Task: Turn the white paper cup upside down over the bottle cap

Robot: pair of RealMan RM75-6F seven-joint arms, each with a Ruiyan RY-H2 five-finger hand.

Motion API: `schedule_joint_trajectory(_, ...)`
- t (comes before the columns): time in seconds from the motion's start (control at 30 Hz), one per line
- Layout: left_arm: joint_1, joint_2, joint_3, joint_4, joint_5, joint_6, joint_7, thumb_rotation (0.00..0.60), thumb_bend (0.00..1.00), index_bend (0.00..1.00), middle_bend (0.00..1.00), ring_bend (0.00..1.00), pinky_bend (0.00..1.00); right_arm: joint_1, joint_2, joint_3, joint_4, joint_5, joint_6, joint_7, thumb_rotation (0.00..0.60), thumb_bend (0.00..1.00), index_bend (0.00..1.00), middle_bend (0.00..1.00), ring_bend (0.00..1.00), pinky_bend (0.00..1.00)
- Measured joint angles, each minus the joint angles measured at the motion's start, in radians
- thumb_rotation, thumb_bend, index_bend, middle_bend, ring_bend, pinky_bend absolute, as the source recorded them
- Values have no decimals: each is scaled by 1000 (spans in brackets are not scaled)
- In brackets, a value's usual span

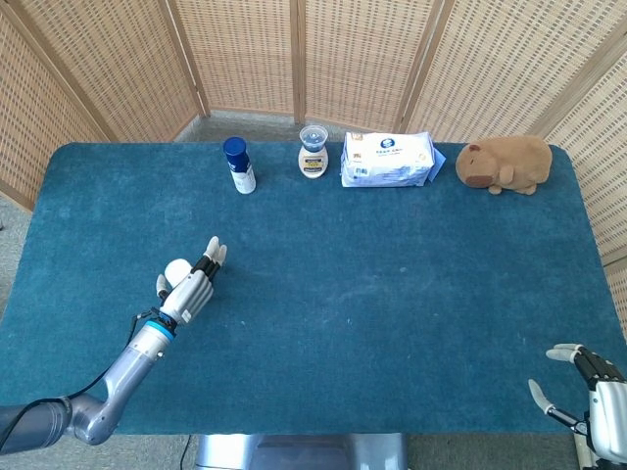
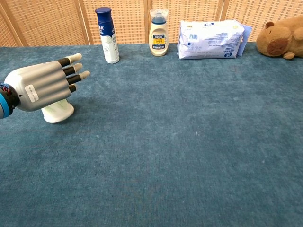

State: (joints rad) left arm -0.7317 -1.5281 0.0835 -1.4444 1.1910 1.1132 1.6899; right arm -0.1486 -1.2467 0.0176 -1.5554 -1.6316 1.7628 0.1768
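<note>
1 white paper cup (image 2: pixel 57 111) sits inverted under the left hand (image 2: pixel 45 84), whose fingers are spread, gripping nothing.

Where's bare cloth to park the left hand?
Bare cloth spans the table's middle and near edge, between the left hand and right hand. Crowded: the far edge, with blue bottle, yellow bottle, wipes pack, plush toy.
</note>
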Motion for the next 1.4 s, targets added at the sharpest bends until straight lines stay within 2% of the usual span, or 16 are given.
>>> schedule_joint_trajectory(0.23, 3, -8, -6, -8, -16, 18, 14, 600, 142, 142, 0, 0, 0, -1, 0, 3, 3, 1, 4, 7, 420, 318, 396, 373, 389, 396)
schedule_joint_trajectory(0.43, 13, 16, -19, -63, -23, 45, -22, 600, 141, 130, 0, 0, 0, 3, -1, 6, 1, -2, 2, 6, 418, 318, 396, 373, 389, 396)
schedule_joint_trajectory(0.67, 45, 80, -37, -153, -33, 97, -127, 600, 142, 130, 0, 0, 0, 15, -5, 6, -6, -12, -14, -9, 420, 319, 396, 373, 389, 396)
schedule_joint_trajectory(0.93, 78, 132, -65, -190, -57, 132, -256, 600, 141, 130, 0, 0, 0, 23, -6, 6, -22, -23, -20, -27, 422, 319, 395, 373, 389, 396)
schedule_joint_trajectory(1.23, 118, 173, -125, -223, -81, 159, -516, 600, 141, 130, 0, 0, 4, 33, 1, 9, -40, -31, -26, -50, 416, 318, 396, 373, 389, 393)
schedule_joint_trajectory(1.4, 153, 196, -157, -234, -68, 170, -765, 600, 140, 131, 21, 0, 37, 40, 7, 11, -49, -29, -38, -62, 420, 318, 396, 373, 388, 391)
